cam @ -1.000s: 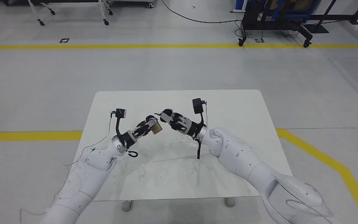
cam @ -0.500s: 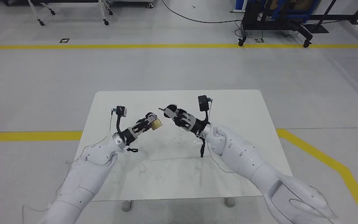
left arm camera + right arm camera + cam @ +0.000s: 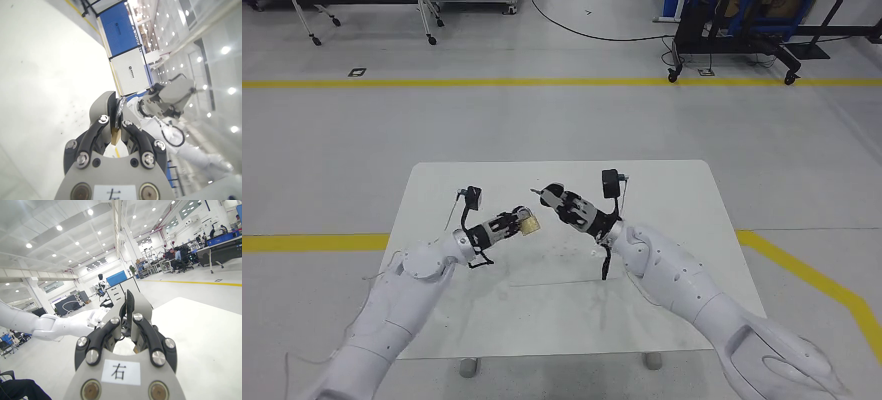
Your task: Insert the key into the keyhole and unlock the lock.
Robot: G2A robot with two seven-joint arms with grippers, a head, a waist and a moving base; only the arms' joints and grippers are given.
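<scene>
Grippers pull apart: left gripper (image 3: 115,109) clamps the lock (image 3: 115,137), right gripper (image 3: 127,306) pinches the key (image 3: 535,191). Risk: a tilted key could glance off and slip.

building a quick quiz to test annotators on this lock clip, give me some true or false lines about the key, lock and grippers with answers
1. The left gripper holds the brass padlock. True.
2. The padlock lies on the table. False: it is held above the table.
3. The key is in the keyhole. False: the top view shows a gap between key and padlock.
4. The fingers of the right gripper are spread wide. False: they are shut on the key.
5. Both grippers are over the white table. True.
</scene>
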